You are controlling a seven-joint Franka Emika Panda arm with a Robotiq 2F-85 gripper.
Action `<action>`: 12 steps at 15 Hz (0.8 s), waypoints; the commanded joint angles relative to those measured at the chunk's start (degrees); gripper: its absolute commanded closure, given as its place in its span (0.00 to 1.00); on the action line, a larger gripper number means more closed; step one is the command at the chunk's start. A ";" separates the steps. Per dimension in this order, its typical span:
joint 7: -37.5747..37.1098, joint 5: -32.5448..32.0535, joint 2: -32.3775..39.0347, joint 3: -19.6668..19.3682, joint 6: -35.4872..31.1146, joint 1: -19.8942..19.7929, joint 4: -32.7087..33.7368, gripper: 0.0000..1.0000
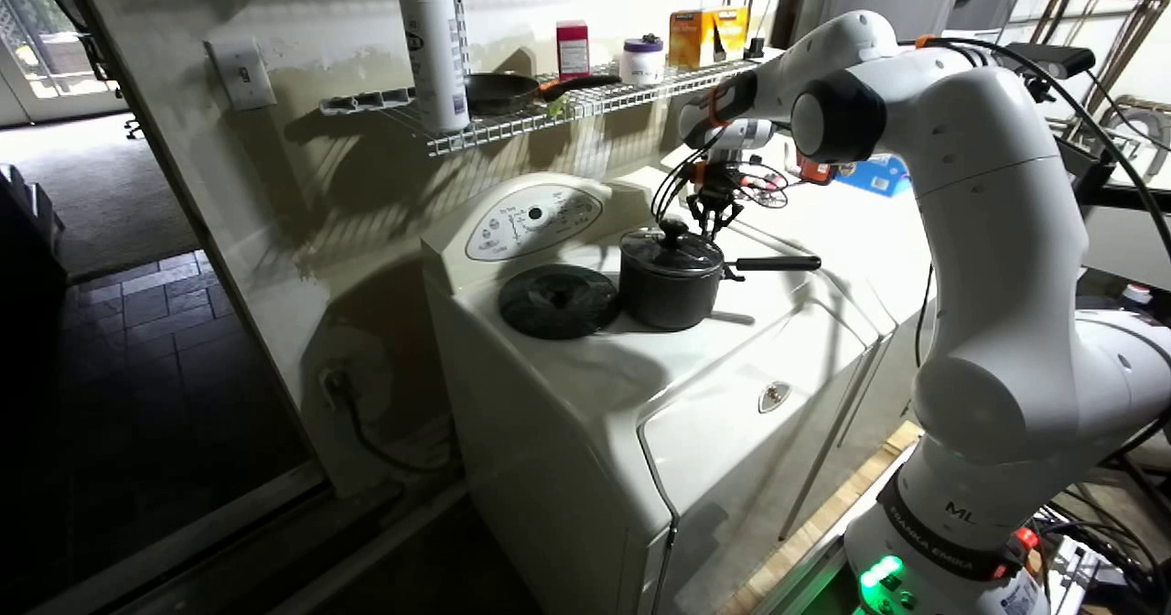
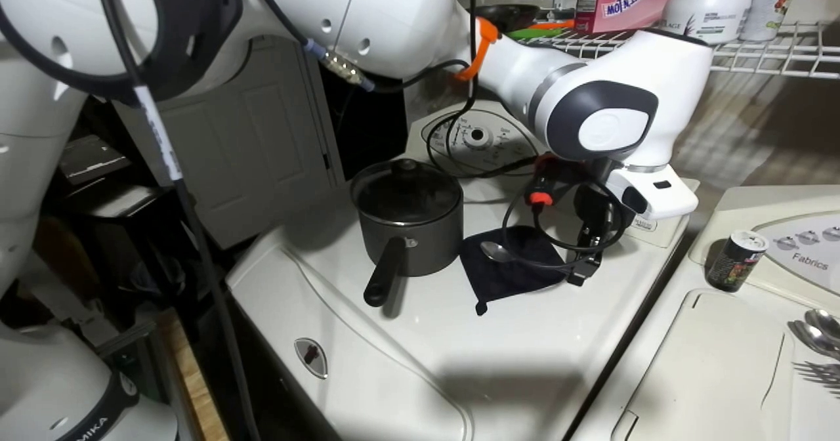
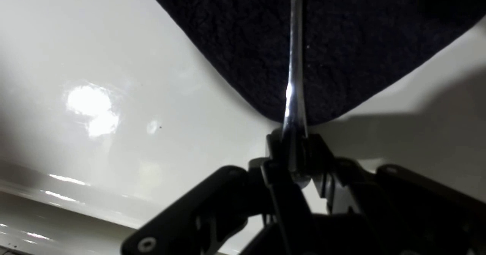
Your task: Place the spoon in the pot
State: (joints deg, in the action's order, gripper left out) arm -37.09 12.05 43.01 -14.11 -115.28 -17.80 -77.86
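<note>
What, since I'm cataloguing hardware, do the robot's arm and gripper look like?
The Franka Emika Panda arm is white and rounded, with black joint trim, black cables, an orange strap and "FRANKA EMIKA" on a black base band. The Robotiq gripper is black and angular.

Sweet'N Low: box (image 2: pixel 627 0) | Fabrics: panel (image 2: pixel 806 247) | Franka Emika, ML: arm base (image 1: pixel 947 514)

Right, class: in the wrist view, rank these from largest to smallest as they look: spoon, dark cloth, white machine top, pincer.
1. White machine top: largest.
2 and 3. Dark cloth and pincer: too alike to rank; the pincer is closer up.
4. Spoon: smallest; only part shows.
</note>
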 commanded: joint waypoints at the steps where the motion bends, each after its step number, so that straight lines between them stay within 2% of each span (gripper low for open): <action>1: 0.01 0.84 -0.61 0.34 3.61 -0.31 1.78 0.95; 6: 0.29 0.12 -3.97 -0.04 5.43 0.17 1.14 0.95; 12: -1.69 -2.97 -11.31 -1.62 2.43 2.84 -2.76 0.95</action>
State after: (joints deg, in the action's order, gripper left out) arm -37.06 11.30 36.59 -14.51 -111.82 -17.00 -76.90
